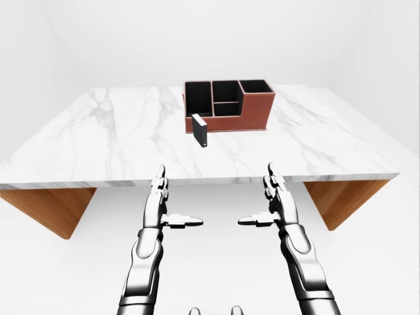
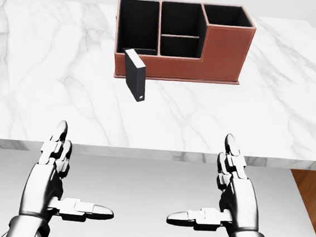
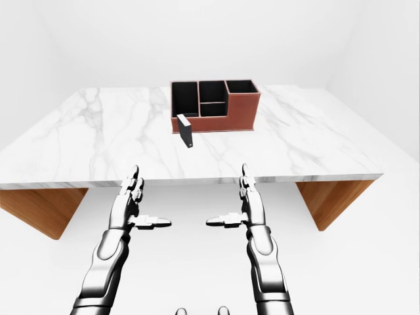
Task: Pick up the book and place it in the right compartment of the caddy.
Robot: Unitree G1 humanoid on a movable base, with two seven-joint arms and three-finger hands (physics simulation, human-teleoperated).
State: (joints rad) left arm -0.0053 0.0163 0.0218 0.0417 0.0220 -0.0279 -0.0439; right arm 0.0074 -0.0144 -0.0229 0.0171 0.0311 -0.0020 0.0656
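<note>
Book, black, stands upright on the marble table, just below the caddy in head view, near its left compartment; touching or not, can't tell. Caddy is reddish-brown w/ black insides: tall left compartment, two small middle ones, raised right compartment, which looks to hold nothing. It sits toward the table's top edge in head view, a bit right of centre.

Left hand and right hand hover below the table's near edge, well apart from book and each other. Both have fingers spread, pointing up, thumbs turned inward toward one another, holding nothing.

Brown table supports show under both ends in the left-eye view.
</note>
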